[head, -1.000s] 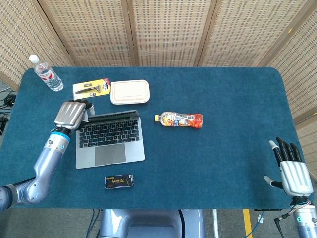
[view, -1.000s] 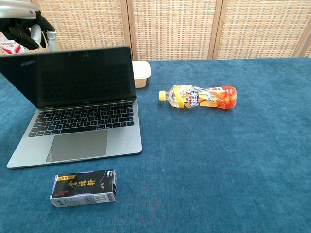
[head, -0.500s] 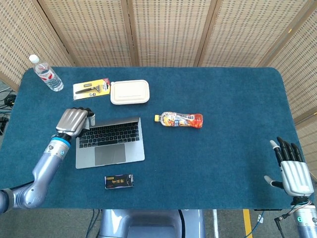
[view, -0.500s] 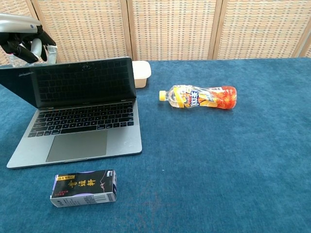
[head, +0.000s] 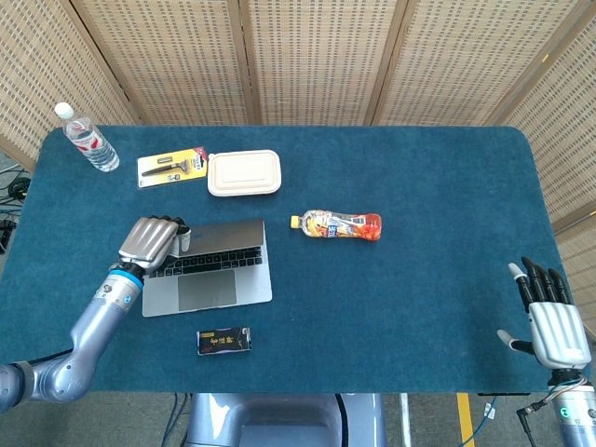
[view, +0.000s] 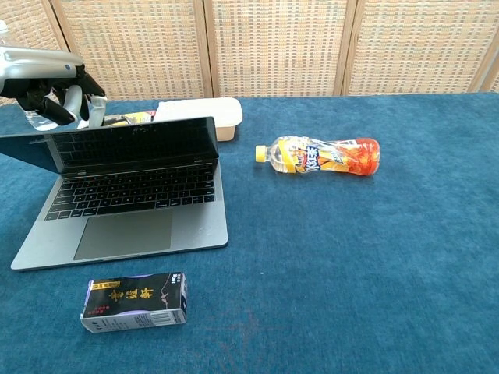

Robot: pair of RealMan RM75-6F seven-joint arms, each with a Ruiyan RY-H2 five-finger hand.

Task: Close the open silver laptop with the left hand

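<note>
The silver laptop (head: 207,289) (view: 125,232) lies on the left of the blue table, its lid (head: 223,233) (view: 132,144) tipped well forward over the keyboard. My left hand (head: 152,244) (view: 54,84) rests on the lid's top left corner, fingers curled over the edge. My right hand (head: 549,321) hangs off the table's front right corner, fingers spread and holding nothing; the chest view does not show it.
A small dark box (head: 223,341) (view: 134,301) lies in front of the laptop. An orange drink bottle (head: 337,225) (view: 320,156) lies to its right. Behind it are a beige lidded container (head: 244,173) (view: 210,111), a carded razor (head: 172,167) and a water bottle (head: 90,140).
My left hand has pushed the lid forward and down; the screen has dropped from near upright to a low tilt over the keyboard. The right hand has not moved.
</note>
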